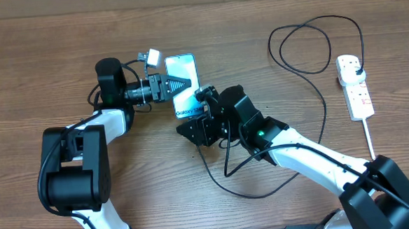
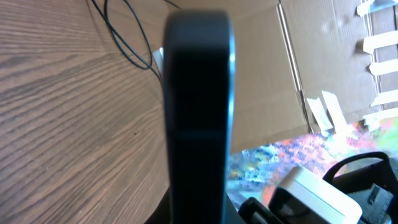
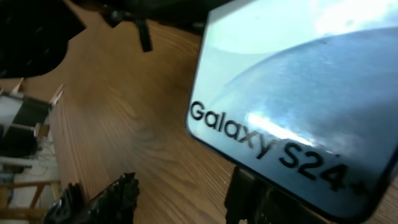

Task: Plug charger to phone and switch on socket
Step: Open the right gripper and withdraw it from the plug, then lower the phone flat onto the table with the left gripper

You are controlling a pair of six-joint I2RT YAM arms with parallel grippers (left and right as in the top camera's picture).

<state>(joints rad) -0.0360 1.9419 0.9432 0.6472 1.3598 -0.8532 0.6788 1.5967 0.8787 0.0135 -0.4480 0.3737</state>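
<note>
A table [image 1: 40, 53] of brown wood grain is shown, matt and finely lined. The phone [image 1: 186, 65] is seen with a glossy, glass-like screen catching white glare and a smooth dark edge with a faint sheen. The socket [image 1: 356, 87] is made of smooth white plastic. The charger [image 1: 326, 111] cable is sheathed in plain black. Matt brown cardboard [image 2: 267, 74] is seen behind.
</note>
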